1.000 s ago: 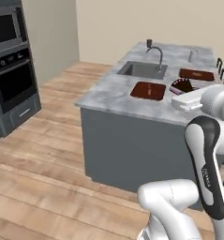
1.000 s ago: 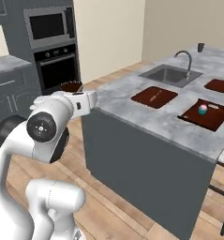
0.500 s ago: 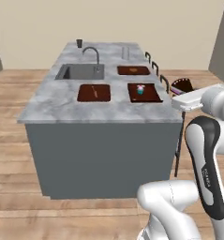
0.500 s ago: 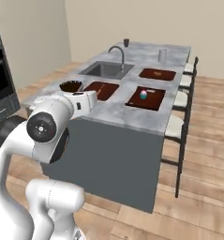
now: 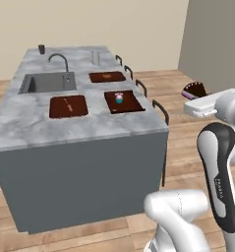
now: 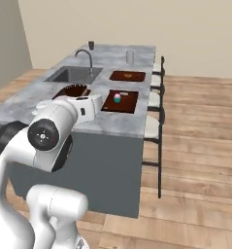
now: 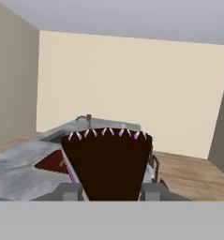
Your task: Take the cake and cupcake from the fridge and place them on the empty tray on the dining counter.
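Observation:
My gripper (image 7: 110, 189) is shut on the cake (image 7: 108, 164), a dark wedge with pink-and-white trim along its far edge. In the left base view the cake (image 5: 194, 90) is held up to the right of the dining counter (image 5: 30, 129), off its edge. In the right base view the gripper (image 6: 74, 95) holds the cake (image 6: 71, 91) in front of the counter (image 6: 122, 121). The cupcake (image 5: 119, 98) sits on the tray (image 5: 131, 105) near the counter's stool side, also seen as the cupcake (image 6: 117, 97) on the tray (image 6: 127, 103). The fridge is out of view.
Two more brown trays lie on the counter: one with a thin utensil (image 5: 68, 106), one with an orange-brown lump (image 5: 107, 77). A sink (image 5: 47, 82) with a faucet (image 5: 60, 59), a dark cup (image 5: 41, 48) and a glass (image 5: 95, 57) stand farther back. Stools (image 6: 155, 104) line the counter's side.
The whole picture has shifted as the base turned right in front of the island. The cake stays in the shut gripper.

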### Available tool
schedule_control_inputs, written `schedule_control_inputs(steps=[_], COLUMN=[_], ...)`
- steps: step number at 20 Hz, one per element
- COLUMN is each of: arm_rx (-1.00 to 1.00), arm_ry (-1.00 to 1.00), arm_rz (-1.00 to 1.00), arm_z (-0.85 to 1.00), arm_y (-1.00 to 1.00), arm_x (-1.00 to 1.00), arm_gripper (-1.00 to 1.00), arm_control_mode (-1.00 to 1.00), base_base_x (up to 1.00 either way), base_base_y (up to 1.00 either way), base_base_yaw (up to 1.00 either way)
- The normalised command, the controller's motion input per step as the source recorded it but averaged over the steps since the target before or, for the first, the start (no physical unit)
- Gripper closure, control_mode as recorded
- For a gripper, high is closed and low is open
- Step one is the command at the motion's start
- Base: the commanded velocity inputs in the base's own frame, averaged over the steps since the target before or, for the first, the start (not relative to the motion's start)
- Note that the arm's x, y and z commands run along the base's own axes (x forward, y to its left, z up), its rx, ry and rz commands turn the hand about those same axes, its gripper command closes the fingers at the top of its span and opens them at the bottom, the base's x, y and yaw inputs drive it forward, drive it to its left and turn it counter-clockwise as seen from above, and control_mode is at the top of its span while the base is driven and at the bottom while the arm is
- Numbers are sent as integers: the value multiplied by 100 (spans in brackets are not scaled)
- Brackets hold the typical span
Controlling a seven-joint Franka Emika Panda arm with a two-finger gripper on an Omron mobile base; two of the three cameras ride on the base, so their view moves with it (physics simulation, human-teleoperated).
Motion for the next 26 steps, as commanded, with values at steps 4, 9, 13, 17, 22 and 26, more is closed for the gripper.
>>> schedule_control_inputs(steps=[4,9,13,17,22,26], arm_rx=[0,0,0,0,0,0], arm_ry=[0,0,0,0,0,0], arm_rz=[0,0,0,0,0,0], arm_z=[0,0,0,0,0,0], arm_y=[0,0,0,0,0,0], arm_x=[0,0,0,0,0,0], arm_gripper=[100,100,100,100,100,100], arm_control_mode=[100,100,100,100,100,100], base_base_x=[94,100,100,100,97,20], base_base_y=[23,22,7,0,1,3], base_base_yaw=[-4,6,30,36,27,1])
